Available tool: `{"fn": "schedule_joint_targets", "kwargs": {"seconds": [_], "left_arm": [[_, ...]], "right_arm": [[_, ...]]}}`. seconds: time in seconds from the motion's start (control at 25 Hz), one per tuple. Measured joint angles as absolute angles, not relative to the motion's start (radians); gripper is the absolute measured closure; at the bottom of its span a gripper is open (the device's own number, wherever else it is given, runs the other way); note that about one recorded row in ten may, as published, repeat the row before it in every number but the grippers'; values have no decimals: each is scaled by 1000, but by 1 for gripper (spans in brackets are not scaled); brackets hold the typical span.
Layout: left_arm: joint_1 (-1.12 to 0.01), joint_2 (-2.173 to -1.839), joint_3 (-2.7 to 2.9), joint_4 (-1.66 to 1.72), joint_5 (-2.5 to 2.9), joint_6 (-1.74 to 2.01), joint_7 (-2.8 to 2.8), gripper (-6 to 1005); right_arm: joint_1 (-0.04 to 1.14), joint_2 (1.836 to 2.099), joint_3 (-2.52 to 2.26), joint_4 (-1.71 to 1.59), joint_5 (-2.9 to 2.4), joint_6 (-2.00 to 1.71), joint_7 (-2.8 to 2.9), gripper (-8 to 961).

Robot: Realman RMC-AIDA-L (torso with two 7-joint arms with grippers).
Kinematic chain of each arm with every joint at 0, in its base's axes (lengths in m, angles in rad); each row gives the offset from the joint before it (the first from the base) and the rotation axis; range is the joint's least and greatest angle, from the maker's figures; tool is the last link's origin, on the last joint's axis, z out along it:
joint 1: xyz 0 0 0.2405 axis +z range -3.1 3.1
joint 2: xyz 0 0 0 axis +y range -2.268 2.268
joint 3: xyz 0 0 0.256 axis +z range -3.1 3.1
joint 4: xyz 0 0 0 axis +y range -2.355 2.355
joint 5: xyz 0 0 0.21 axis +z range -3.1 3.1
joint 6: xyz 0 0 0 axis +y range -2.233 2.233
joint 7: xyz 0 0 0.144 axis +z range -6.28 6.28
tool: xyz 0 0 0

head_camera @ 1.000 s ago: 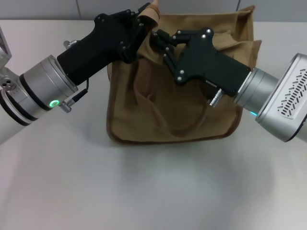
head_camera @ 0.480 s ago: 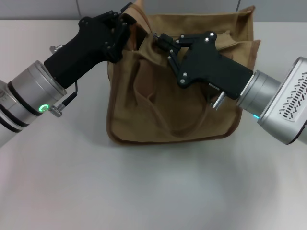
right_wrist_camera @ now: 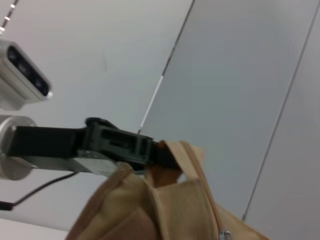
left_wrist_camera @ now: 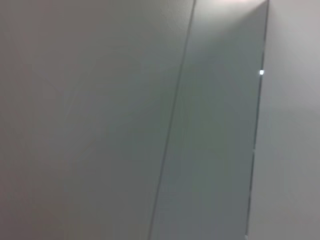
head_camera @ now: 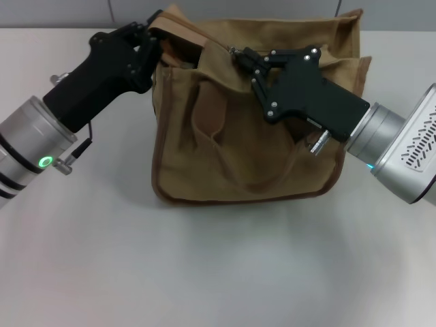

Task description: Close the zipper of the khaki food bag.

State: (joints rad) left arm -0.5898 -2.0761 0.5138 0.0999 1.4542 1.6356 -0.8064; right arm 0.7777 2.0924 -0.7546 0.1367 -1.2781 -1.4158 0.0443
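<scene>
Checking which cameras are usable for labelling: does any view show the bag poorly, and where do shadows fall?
Head view: khaki food bag evenly lit, soft shadow on the table in front. Left wrist view: only blank wall panels. Right wrist view: just the bag's top corner and the left gripper.

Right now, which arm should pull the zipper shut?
Right, probably. The right gripper sits at the bag's top opening, where the zipper line runs, with the pull tab visible at its fingertips. The left gripper is pinching the bag's top left corner, so it looks better placed to brace.

Matte black angular left gripper (head_camera: 151, 35) and right gripper (head_camera: 240, 54) — silver-screwed, silver wrist cylinders, green ring light, thin black cable
</scene>
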Motion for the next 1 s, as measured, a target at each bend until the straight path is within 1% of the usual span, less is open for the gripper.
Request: {"fn": "schedule_joint_targets", "kwargs": {"seconds": [0.64, 1.0], "left_arm": [[-475, -2071, 416, 160, 1455, 1571, -806, 976], [-450, -2069, 379, 193, 1454, 1538, -812, 976]], "right_arm": [[741, 2092, -744, 108, -1277, -1402, 59, 951], [709, 2092, -724, 108, -1276, -1413, 59, 950]]}}
